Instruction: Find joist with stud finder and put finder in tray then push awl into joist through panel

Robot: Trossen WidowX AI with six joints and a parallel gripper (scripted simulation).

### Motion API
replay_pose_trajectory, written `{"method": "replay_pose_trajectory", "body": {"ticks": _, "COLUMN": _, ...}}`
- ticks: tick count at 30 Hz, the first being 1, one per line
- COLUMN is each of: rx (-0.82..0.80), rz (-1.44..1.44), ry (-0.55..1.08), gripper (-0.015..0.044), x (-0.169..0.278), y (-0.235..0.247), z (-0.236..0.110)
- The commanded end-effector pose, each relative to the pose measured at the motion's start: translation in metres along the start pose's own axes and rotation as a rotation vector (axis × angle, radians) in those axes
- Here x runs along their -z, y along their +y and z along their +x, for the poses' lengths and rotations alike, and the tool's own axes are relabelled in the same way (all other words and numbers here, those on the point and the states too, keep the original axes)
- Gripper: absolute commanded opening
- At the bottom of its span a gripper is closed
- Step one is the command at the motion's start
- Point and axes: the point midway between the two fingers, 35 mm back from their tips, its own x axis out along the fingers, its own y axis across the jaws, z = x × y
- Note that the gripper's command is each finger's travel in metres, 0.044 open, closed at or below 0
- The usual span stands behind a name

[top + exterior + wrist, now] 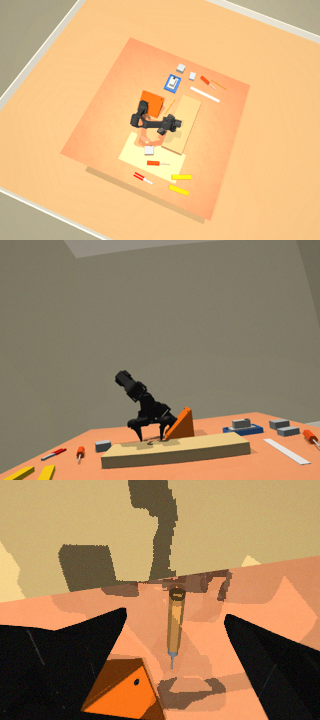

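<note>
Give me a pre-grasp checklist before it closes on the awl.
1. Stud finder in the tray: ok.
2. Gripper open, nothing held: ok.
3. Awl centred between the fingers in the wrist view: ok.
4. Awl lying flat on the table, beside the panel: ok.
5. Fingertips low enough to catch the handle: cannot tell, the panel hides the awl in the exterior view.
6. Panel without a hole: cannot tell, the arm and shadows cover part.
</note>
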Motion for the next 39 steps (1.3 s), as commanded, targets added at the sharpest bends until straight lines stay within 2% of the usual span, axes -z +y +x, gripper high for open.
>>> {"method": "replay_pose_trajectory", "body": {"ticks": 1, "rx": 0.007, "rz": -0.007, "ry": 0.004, "gripper": 0.0440, "x": 0.001, "y": 0.000, "z": 0.008}}
{"method": "replay_pose_trajectory", "body": {"ticks": 17, "rx": 0.010, "rz": -0.006, "ry": 0.004, "gripper": 0.0440, "x": 0.001, "y": -0.002, "z": 0.029}}
{"method": "replay_pose_trajectory", "body": {"ticks": 31, "rx": 0.010, "rz": -0.006, "ry": 0.004, "gripper": 0.0072, "x": 0.001, "y": -0.002, "z": 0.029}}
{"method": "replay_pose_trajectory", "body": {"ticks": 38, "rx": 0.010, "rz": -0.006, "ry": 0.004, "gripper": 0.0026, "x": 0.001, "y": -0.002, "z": 0.029}}
{"method": "replay_pose_trajectory", "body": {"ticks": 39, "rx": 0.010, "rz": -0.007, "ry": 0.004, "gripper": 0.0000, "x": 0.001, "y": -0.001, "z": 0.029}}
